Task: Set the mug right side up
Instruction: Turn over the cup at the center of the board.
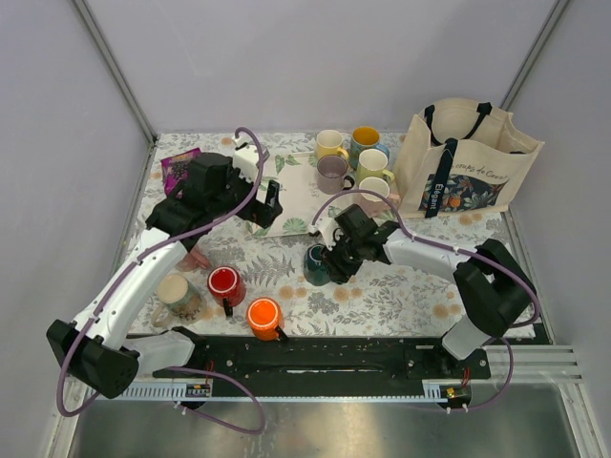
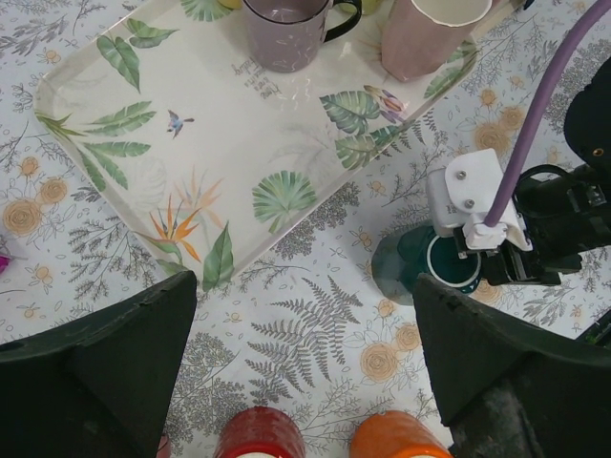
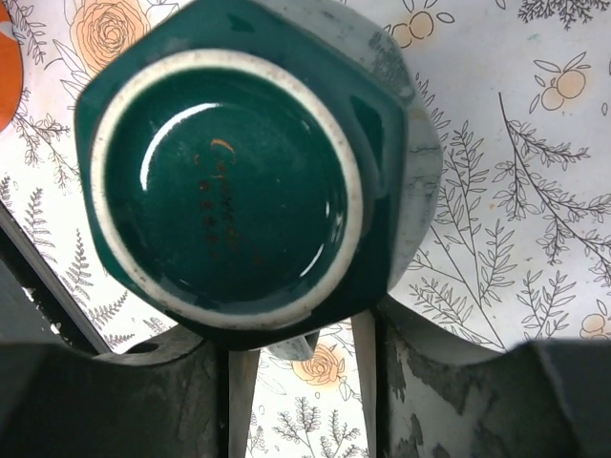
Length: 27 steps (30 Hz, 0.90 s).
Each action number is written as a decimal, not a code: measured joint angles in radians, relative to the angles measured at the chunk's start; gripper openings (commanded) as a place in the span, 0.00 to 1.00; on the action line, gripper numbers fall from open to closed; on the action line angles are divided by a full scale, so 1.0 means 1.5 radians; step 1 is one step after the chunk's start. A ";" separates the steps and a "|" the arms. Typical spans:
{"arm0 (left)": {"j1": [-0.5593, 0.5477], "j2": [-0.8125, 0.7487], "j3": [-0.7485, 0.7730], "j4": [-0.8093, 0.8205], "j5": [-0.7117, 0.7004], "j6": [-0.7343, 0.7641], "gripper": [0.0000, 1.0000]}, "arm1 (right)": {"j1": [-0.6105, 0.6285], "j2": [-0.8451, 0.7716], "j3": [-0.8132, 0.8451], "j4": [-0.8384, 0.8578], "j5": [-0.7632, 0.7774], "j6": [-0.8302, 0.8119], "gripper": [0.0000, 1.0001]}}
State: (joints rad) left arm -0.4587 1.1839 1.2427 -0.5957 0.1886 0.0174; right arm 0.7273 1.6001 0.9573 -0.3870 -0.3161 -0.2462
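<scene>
The salmon-pink mug (image 1: 197,258) sits on the tabletop (image 1: 382,296) at the left. It is mostly hidden under the left arm (image 1: 143,272), so I cannot tell which way up it stands. A cream mug (image 1: 175,292) just in front of it is also partly covered by that arm.

The left fingers (image 2: 105,363) are spread wide with nothing between them, above the near edge of the leaf-printed tray (image 2: 191,162). In that view a mauve mug (image 2: 286,38) and a pale pink mug (image 2: 420,43) on the tray are cut off at the top. A red mug (image 2: 260,434) and an orange mug (image 2: 401,441) are cut off at the bottom.

The right fingers (image 3: 143,401) stand on either side of the handle of a dark teal mug (image 3: 224,181), which is upside down with its ringed base facing the wrist camera. The mug fills that view and hides the fingertips, so I cannot tell whether they press on it.

The teal base carries a faint gold mark and a few lines of tiny lettering, too blurred to read. A grey print on the tray beside the mauve mug is just as unreadable. The tote bag (image 1: 468,157) at the back right has script on its front and a word running down its dark strap, both too small to make out.
</scene>
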 measured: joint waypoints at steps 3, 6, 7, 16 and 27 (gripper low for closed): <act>0.000 -0.006 -0.002 0.000 0.002 0.000 0.98 | 0.002 0.012 0.003 0.001 -0.003 0.007 0.34; 0.000 -0.011 -0.002 0.000 0.002 0.000 0.98 | 0.006 0.024 0.007 0.002 -0.008 0.007 0.18; 0.000 -0.012 -0.002 0.000 0.002 0.001 0.98 | 0.007 0.025 0.008 0.006 -0.012 0.006 0.14; 0.002 -0.023 -0.026 0.015 0.003 0.015 0.95 | 0.010 -0.029 -0.019 -0.023 0.011 -0.055 0.00; -0.007 -0.145 -0.210 0.123 0.037 0.271 0.94 | -0.072 -0.210 0.023 -0.193 -0.094 -0.129 0.00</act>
State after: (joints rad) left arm -0.4686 0.9665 0.9276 -0.4114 0.2443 0.4232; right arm 0.6186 1.2846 0.9920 -0.6758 -0.4572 -0.4397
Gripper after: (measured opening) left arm 0.946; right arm 0.256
